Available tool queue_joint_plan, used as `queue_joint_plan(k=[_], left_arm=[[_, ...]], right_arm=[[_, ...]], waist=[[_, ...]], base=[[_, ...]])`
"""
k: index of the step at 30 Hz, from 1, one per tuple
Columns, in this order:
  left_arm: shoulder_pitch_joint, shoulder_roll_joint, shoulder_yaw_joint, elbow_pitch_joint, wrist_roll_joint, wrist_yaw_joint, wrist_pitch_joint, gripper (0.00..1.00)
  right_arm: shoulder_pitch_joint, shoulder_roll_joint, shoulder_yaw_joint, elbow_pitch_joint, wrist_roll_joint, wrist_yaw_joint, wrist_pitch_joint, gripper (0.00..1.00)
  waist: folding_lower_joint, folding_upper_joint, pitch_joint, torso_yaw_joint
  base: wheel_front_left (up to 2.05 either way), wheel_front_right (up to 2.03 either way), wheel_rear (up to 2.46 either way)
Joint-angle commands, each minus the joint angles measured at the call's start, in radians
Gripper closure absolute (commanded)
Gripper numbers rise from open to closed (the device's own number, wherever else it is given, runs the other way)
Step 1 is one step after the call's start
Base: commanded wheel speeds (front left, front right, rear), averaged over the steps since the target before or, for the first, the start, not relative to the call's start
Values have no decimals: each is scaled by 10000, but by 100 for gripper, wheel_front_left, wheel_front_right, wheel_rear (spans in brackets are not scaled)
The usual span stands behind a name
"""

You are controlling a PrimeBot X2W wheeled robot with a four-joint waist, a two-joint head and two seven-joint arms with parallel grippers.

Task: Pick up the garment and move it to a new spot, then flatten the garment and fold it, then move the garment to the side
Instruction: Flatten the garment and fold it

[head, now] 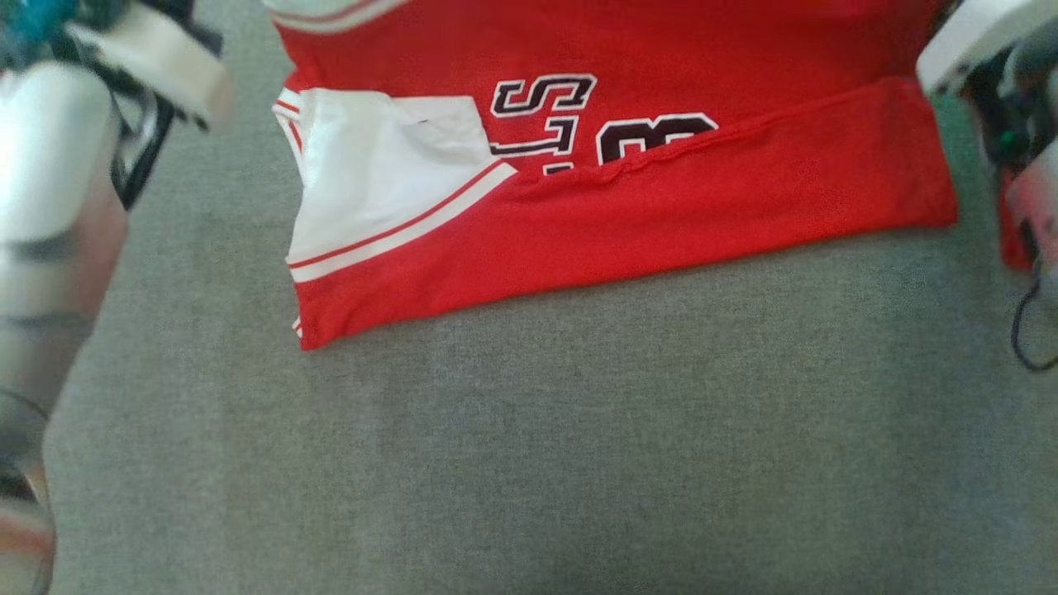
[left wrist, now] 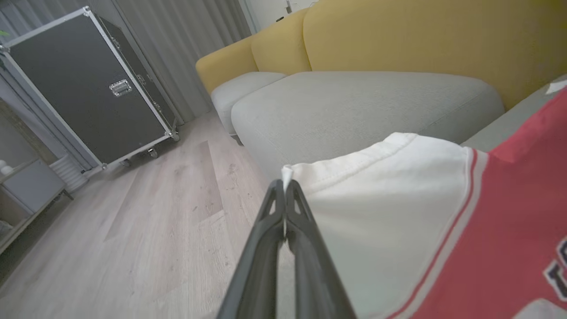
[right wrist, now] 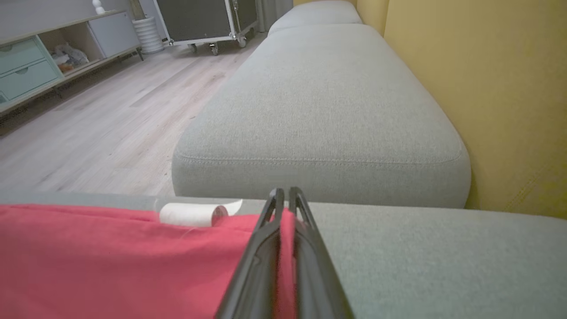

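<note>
The garment [head: 628,223] is a red jersey with a white sleeve and dark lettering, lying on the grey sofa seat [head: 529,446]. Its near part is folded over and covers the lower half of the lettering. In the left wrist view my left gripper [left wrist: 284,184] is shut on the edge of the white sleeve [left wrist: 390,208], which is lifted off the seat. In the right wrist view my right gripper [right wrist: 283,192] is shut on the corner of the red cloth [right wrist: 110,257]. My pale left forearm [head: 50,165] and right wrist [head: 992,49] flank the jersey.
The yellow sofa back [right wrist: 496,88] runs along one side, with more grey cushions [right wrist: 323,102] beyond. A black wheeled case [left wrist: 88,88] and a low shelf unit [right wrist: 40,57] stand on the wooden floor [left wrist: 155,212]. A curled white label is attached to the red cloth.
</note>
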Motion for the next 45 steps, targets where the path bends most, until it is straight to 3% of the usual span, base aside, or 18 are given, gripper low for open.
queue_joint_plan(k=[1,6,11,25,32,38,39,40,41,42,43,44,45], left_arm=[[-96,506,381,-220,-200,-44,-76,100],[1149,716,335,-932,-1743,-310,394,100],[2271,1610,-788,-2449,-2734,-322,1889,100],[4174,3576,-2044,-5793,-5277,-325,5243,100],[4335,3945,-2195,-6472,-5739,-325,5901,100],[4470,3931,-2456,-6754,-5879,-290,6394,100],[4471,3912,-2524,-6755,-5832,-291,6461,100],[4477,3880,-2572,-6751,-5803,-291,6496,100],[4491,3827,-2574,-6748,-5818,-283,6470,61],[4504,3768,-2538,-6733,-5856,-244,6405,9],[4491,3729,-2500,-6715,-5833,-193,6315,0],[4454,3706,-2451,-6688,-5757,-142,6177,0],[4351,3650,-2220,-6507,-5554,201,5720,0]], right_arm=[[321,-104,168,-254,148,-9,46,100],[1129,-412,819,-577,710,-9,504,100],[1859,-924,1475,-950,1282,-9,1238,100],[2731,-1962,3569,-1823,1850,-9,3007,100],[2761,-2229,4278,-2055,2105,-9,3823,100],[2723,-2392,4603,-2231,2424,-9,3979,100],[2719,-2378,4614,-2203,2474,-9,3967,62],[2726,-2347,4608,-2132,2545,-9,4001,0],[2729,-2303,4635,-2086,2587,-9,4042,0],[2719,-2262,4642,-2070,2625,-9,4006,0],[2692,-2213,4600,-2046,2694,-9,3931,0],[2636,-2158,4537,-2020,2748,-9,3815,0],[2479,-2055,4386,-1947,2781,-9,3428,0]], waist=[[0,-1,-243,65],[0,-1,-848,101],[0,-1,-1332,151],[0,-1,-1977,-35],[0,-1,-2007,-78],[0,-1,-1949,-123],[0,-1,-1930,-128],[0,-1,-1920,-136],[0,-1,-1914,-145],[0,-1,-1917,-154],[0,-1,-1932,-167],[0,-1,-1965,-185],[0,-1,-2056,-220]], base=[[0,0,0],[0,0,0],[0,0,0],[0,0,0],[0,0,0],[0,0,0],[0,0,0],[0,0,0],[0,0,0],[0,0,0],[0,0,0],[0,0,0],[0,0,0]])
